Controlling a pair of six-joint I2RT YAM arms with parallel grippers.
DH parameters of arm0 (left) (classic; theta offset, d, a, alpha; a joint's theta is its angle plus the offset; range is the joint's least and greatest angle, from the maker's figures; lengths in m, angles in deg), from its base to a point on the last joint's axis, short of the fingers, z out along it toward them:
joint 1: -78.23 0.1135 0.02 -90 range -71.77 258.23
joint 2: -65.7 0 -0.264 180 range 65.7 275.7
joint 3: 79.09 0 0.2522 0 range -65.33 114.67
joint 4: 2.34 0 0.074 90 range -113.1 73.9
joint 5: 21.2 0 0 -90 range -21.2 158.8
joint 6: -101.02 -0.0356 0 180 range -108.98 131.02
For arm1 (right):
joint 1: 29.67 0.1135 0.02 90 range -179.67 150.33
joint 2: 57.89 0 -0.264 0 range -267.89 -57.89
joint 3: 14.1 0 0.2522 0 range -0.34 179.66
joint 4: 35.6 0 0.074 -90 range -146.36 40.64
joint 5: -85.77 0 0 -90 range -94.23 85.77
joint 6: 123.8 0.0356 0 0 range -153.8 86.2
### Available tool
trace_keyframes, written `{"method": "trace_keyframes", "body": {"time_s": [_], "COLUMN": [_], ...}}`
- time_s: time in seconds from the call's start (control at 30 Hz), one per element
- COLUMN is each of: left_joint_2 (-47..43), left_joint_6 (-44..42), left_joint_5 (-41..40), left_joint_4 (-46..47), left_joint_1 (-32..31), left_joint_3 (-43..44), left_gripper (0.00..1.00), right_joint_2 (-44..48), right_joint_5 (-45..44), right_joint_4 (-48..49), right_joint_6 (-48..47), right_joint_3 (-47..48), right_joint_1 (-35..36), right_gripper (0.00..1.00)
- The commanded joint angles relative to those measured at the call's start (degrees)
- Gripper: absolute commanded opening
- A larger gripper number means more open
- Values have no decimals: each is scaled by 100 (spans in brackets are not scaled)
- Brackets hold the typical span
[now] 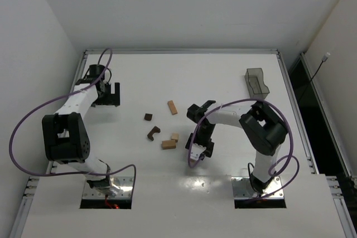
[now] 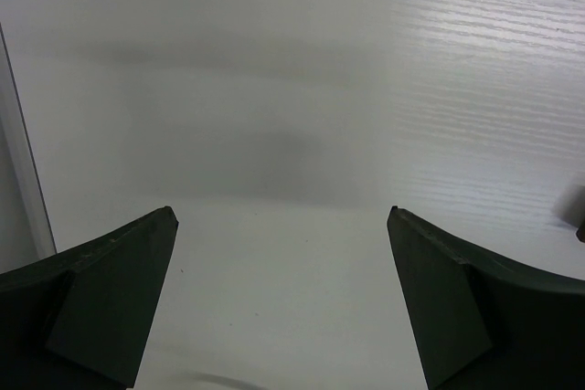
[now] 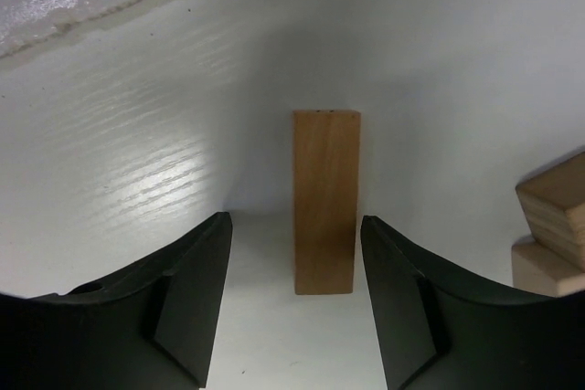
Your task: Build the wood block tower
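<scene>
Loose wooden blocks lie mid-table: a tan bar point(image 1: 172, 107), a dark cube point(image 1: 148, 117), a dark notched piece point(image 1: 153, 132), a small tan cube point(image 1: 174, 137) and a tan bar point(image 1: 168, 145). My right gripper point(image 1: 197, 154) points down just right of them, half open and closing. In the right wrist view another tan bar point(image 3: 324, 203) lies flat with its near end between the fingers point(image 3: 187, 299), nearer the right one and touched by neither. Two tan blocks point(image 3: 553, 212) show at that view's right edge. My left gripper point(image 1: 115, 95) hovers wide open at the far left over bare table point(image 2: 283, 253).
A dark translucent bin point(image 1: 257, 81) stands at the back right. Purple cables loop off both arms. A raised rim point(image 1: 178, 52) bounds the table's far side, and a step edge point(image 3: 101, 25) runs ahead of the right gripper.
</scene>
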Motion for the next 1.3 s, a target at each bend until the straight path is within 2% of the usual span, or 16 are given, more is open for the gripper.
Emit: {"method": "trace_keyframes", "body": {"time_s": [0.0,0.2,0.27,0.3,0.47,0.57,0.67,0.7,0.77,0.8,0.87,0.9,0.97,1.0,1.13,1.27], "left_joint_2": [-26,-26,-26,-26,-78,-227,-377,-447,-448,-500,-501,-501,-440,-439,-316,-316], "left_joint_6": [78,78,130,131,131,192,262,332,473,473,544,596,657,658,816,816], "left_joint_5": [124,124,124,124,247,247,247,247,99,28,-182,-184,-263,-324,-403,-518], "left_joint_4": [122,227,228,228,228,228,281,281,281,281,333,333,333,264,263,263], "left_joint_1": [112,164,164,164,164,164,164,164,164,164,164,164,164,164,164,164], "left_joint_3": [27,-35,-35,-35,-35,-35,-166,-219,-219,-280,-281,-211,-123,-62,201,326], "left_gripper": [100,100,100,100,100,100,100,100,100,100,100,100,100,100,100,100], "right_joint_2": [193,140,140,210,587,1096,1544,1660,1853,1915,1916,1811,1311,1100,2,-483], "right_joint_5": [125,19,-33,-33,414,563,740,679,85,-128,-959,-1270,-1833,-2009,-2556,-3029], "right_joint_4": [303,418,619,707,699,926,1032,1590,2165,2524,2764,2852,2590,2302,1554,1772], "right_joint_6": [-2728,-2675,-2606,-2492,-1430,830,2469,4285,5983,7331,8534,9723,10784,11860,13649,14217], "right_joint_3": [-18,-79,-141,-211,-28,367,762,825,895,992,1203,1308,1843,2002,2898,3031], "right_joint_1": [135,189,241,241,128,14,-145,-198,-251,-320,-382,-444,-584,-759,-1137,-1288], "right_gripper": [55,32,15,0,0,0,0,0,0,0,0,0,0,0,0,0]}}
